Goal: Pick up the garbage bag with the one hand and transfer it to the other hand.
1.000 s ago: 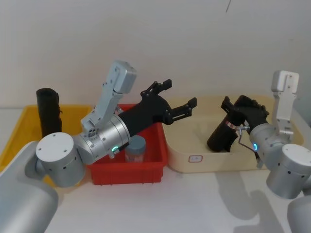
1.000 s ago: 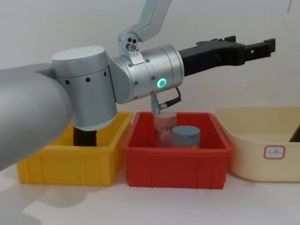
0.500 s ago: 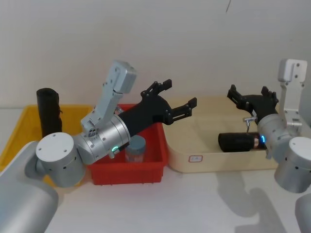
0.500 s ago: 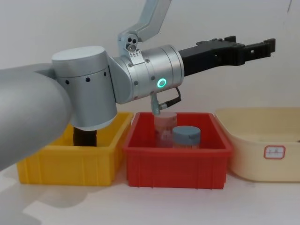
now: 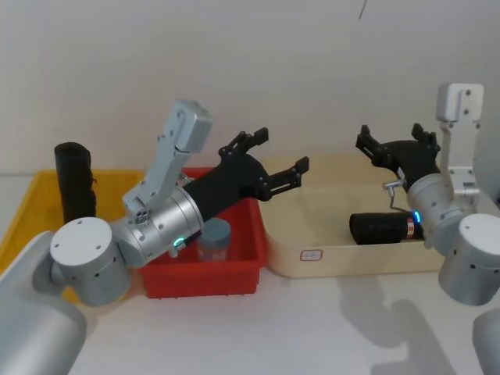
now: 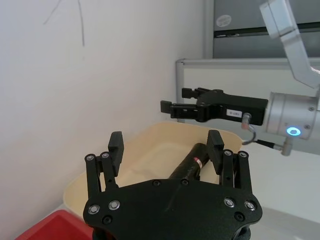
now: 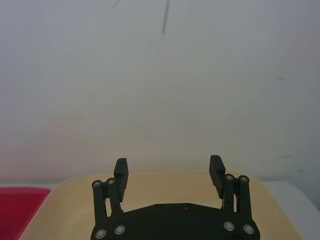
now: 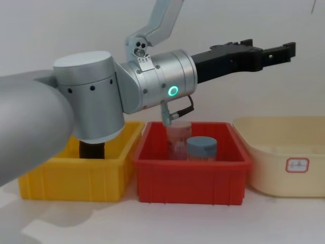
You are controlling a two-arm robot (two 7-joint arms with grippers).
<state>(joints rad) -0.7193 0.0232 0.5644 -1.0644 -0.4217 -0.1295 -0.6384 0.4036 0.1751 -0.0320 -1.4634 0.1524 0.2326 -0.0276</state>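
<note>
White tabletop (image 5: 312, 328); garbage bag (image 5: 379, 228) flat in tray (image 5: 359, 262).

A: What stands on the white bench (image 5: 312, 336)?

B: Three bins in a row against the pale wall (image 5: 328, 70). A yellow bin (image 8: 71, 184) is on the left, a red bin (image 8: 190, 182) in the middle just beside it, and a cream tub (image 8: 269, 170) on the right.

A: Anything inside?

B: An upright black roll (image 5: 73, 181) stands at the back of the yellow bin. The red bin holds a clear jar with a blue lid (image 8: 201, 148), upright, with a taller clear container (image 8: 179, 136) just behind it.

A: Any markings?

B: A small red-edged label (image 8: 297, 164) on the tub's front wall, and a thin dark line (image 5: 362, 9) high on the wall.
</note>
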